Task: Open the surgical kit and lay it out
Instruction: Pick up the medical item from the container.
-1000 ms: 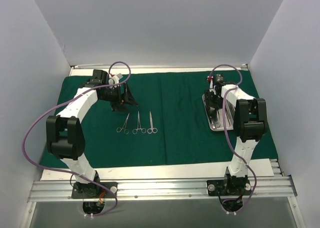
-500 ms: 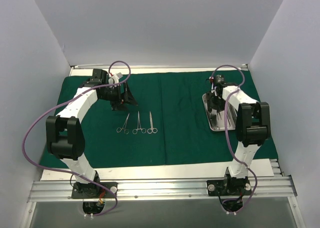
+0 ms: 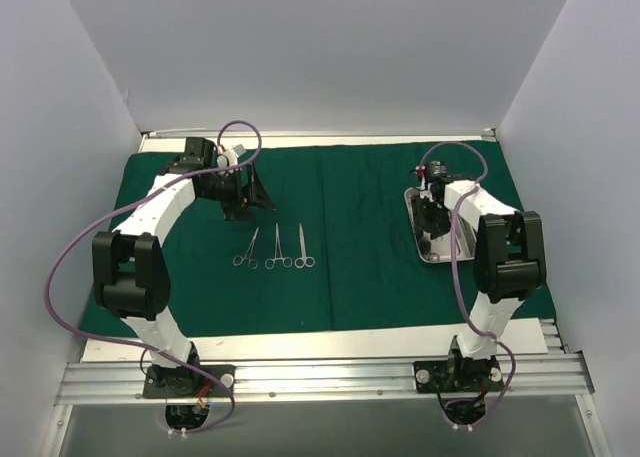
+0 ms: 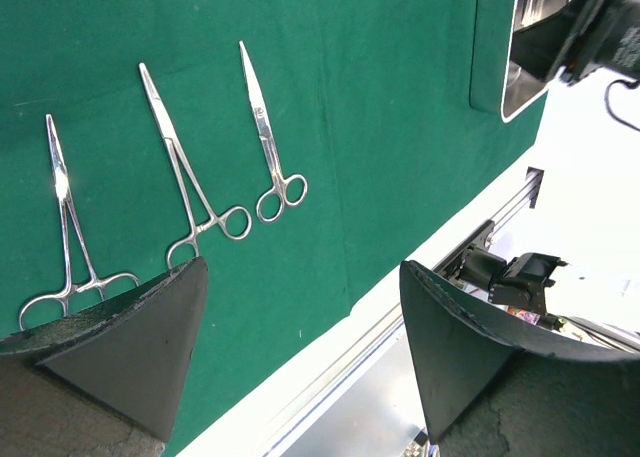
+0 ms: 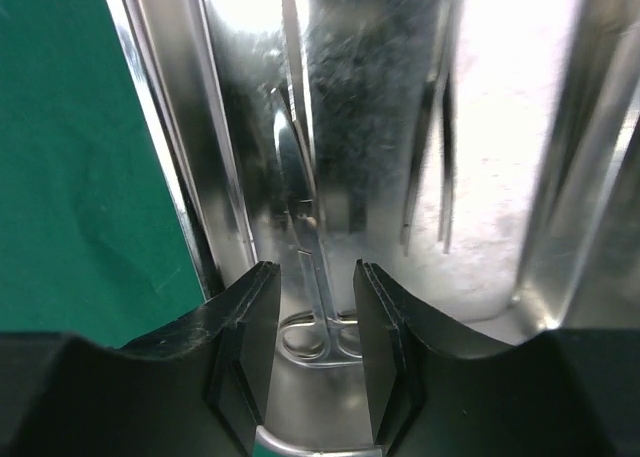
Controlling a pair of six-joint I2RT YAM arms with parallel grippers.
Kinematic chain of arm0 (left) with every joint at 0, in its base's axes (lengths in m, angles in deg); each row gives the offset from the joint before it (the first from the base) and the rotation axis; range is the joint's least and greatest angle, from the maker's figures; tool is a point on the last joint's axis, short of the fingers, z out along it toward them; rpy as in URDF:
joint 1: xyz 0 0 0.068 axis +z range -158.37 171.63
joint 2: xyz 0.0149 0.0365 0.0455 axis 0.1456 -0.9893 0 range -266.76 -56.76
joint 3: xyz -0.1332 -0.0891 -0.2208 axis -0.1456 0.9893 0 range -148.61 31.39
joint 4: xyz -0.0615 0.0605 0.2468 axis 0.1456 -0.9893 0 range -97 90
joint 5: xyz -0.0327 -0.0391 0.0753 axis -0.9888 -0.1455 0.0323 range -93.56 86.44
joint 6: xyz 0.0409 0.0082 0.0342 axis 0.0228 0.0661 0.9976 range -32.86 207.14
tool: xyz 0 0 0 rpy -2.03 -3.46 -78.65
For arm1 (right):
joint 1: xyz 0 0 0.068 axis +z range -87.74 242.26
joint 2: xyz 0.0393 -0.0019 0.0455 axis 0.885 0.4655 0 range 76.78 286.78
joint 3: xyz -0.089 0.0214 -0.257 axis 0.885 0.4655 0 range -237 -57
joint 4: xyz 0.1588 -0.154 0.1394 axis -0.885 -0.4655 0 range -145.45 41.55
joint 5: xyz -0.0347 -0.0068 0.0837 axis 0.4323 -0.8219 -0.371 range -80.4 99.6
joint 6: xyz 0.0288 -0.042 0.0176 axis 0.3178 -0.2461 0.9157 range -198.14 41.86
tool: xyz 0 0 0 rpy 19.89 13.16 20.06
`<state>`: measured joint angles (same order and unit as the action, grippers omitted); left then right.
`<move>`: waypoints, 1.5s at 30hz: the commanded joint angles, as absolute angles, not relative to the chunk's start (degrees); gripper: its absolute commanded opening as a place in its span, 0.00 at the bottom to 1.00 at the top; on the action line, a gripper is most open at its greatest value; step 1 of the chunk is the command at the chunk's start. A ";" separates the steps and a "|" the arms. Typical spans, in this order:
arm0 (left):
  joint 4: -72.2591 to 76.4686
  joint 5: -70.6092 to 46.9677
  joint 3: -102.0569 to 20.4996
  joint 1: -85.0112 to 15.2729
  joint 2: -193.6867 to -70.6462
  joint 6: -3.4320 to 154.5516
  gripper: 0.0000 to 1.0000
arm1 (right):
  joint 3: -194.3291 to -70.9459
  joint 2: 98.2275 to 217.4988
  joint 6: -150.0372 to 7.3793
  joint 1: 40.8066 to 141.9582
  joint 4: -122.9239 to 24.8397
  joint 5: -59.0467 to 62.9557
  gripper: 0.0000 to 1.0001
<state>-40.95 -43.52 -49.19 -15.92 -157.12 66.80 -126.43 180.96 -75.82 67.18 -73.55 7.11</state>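
Note:
The dark green drape (image 3: 360,227) lies spread over the table. Three ring-handled instruments (image 3: 277,248) lie side by side on it, and show in the left wrist view (image 4: 190,172). My left gripper (image 3: 246,199) hangs open and empty above and behind them, its fingers (image 4: 120,347) wide apart. The steel tray (image 3: 438,259) sits at the right on the drape. My right gripper (image 3: 431,215) is down inside the tray (image 5: 165,107), its jaws open and straddling the ring handles of a pair of scissors (image 5: 312,252) without touching them. Slim tweezers (image 5: 442,157) lie beside them in the tray.
White walls enclose the table on the left, back and right. A metal rail (image 3: 320,377) carrying both arm bases runs along the near edge. The tray's corner also shows in the left wrist view (image 4: 520,57).
My right gripper has shifted towards the tray's near left and sunk in over the scissors, while the right elbow swung nearer and to the right. The left arm and the three instruments have not moved.

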 commanded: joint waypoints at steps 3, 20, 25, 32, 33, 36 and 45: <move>-40.43 -45.04 -51.58 -16.02 -157.40 67.45 0.86 | -124.33 184.88 -75.95 67.97 -74.11 7.74 0.38; -39.02 -45.40 -51.49 -15.84 -156.78 65.96 0.86 | -129.68 192.37 -73.05 66.92 -75.60 11.96 0.00; -39.02 -45.48 -51.49 -16.45 -155.99 66.49 0.86 | -132.85 186.30 -70.94 66.74 -76.13 15.48 0.00; -38.23 -45.83 -50.17 -16.89 -154.67 65.61 0.86 | -137.95 182.08 -70.32 65.68 -77.54 21.46 0.00; -38.23 -45.75 -50.08 -16.81 -154.32 65.61 0.85 | -138.39 182.08 -70.50 65.34 -77.45 21.98 0.00; -38.49 -45.57 -50.17 -16.89 -153.97 66.04 0.85 | -140.58 183.04 -70.67 64.98 -77.89 21.99 0.00; -34.73 -48.64 -50.00 -20.67 -152.30 67.54 0.87 | -147.17 183.49 -68.74 65.15 -81.05 22.08 0.00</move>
